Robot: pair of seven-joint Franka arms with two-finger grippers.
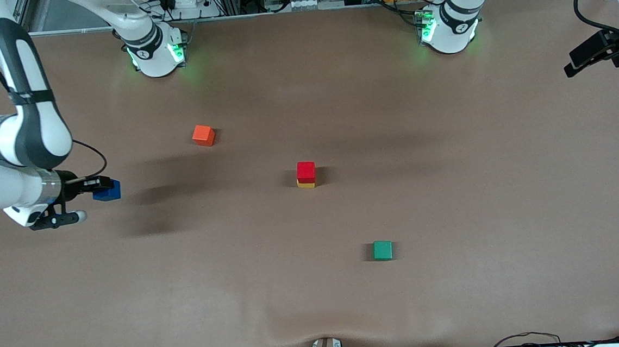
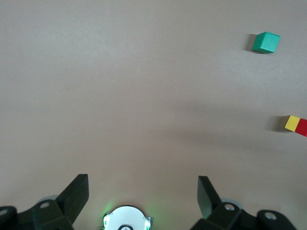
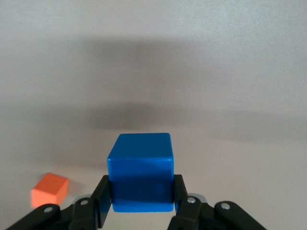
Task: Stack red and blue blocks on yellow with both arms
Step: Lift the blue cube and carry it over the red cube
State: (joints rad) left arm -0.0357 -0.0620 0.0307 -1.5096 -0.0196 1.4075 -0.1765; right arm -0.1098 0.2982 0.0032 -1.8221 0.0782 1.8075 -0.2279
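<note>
The crimson red block (image 1: 305,171) sits on the yellow block (image 1: 306,184) at the middle of the table. Both also show at the edge of the left wrist view, yellow (image 2: 291,123) and red (image 2: 302,127). My right gripper (image 1: 101,184) is shut on the deep blue block (image 1: 108,192) and holds it in the air over the right arm's end of the table. In the right wrist view the fingers (image 3: 102,194) clamp two sides of the blue block (image 3: 141,167). My left gripper (image 2: 144,184) is open and empty, raised over the left arm's end of the table (image 1: 574,68).
An orange-red cube (image 1: 203,135) lies toward the right arm's base; it also shows in the right wrist view (image 3: 49,189). A green cube (image 1: 382,250) lies nearer the front camera than the stack, also in the left wrist view (image 2: 265,42).
</note>
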